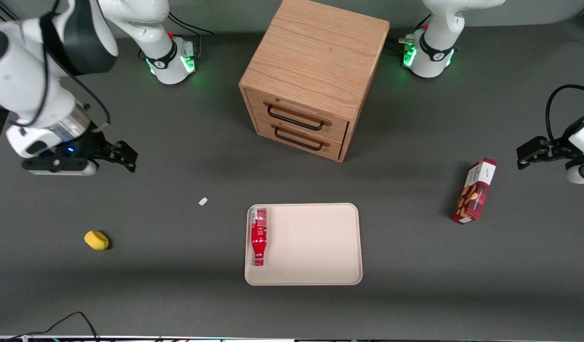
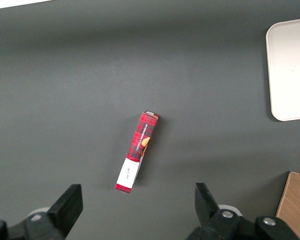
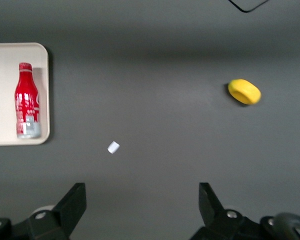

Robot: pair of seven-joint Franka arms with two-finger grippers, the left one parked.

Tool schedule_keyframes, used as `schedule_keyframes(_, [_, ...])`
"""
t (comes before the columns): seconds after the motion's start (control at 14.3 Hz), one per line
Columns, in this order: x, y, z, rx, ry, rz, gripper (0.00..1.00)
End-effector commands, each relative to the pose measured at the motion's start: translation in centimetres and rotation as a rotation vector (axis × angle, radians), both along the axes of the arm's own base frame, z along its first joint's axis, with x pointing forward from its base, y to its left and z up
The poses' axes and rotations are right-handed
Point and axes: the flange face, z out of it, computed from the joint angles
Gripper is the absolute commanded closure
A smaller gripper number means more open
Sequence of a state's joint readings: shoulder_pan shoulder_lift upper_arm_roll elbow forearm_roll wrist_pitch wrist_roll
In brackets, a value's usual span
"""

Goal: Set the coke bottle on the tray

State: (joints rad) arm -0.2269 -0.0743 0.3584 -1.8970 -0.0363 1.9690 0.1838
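The red coke bottle [image 1: 259, 235] lies flat on the beige tray [image 1: 315, 247], along the tray's edge nearest the working arm, cap toward the front camera. It also shows in the right wrist view [image 3: 27, 107], lying on the tray's corner [image 3: 5, 65]. My right gripper [image 1: 123, 156] is open and empty, raised above the table toward the working arm's end, well apart from the tray. Its two fingers stand wide apart in the right wrist view [image 3: 140, 200] with bare table between them.
A wooden drawer cabinet [image 1: 315, 76] stands farther from the front camera than the tray. A yellow rounded object [image 1: 96, 240] and a small white scrap [image 1: 203, 201] lie toward the working arm's end. A red snack box [image 1: 474, 191] lies toward the parked arm's end.
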Motion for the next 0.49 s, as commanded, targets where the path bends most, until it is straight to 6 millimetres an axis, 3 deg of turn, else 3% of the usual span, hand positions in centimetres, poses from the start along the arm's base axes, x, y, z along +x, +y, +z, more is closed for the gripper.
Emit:
schedule_keyframes(0.0, [-1.6, -1.9, 1.8, 0.001, 0.017, 0.007, 0.00])
schedule_keyframes(0.42, [-1.8, -2.6, 4.6, 0.063, 0.085, 0.009, 0.00])
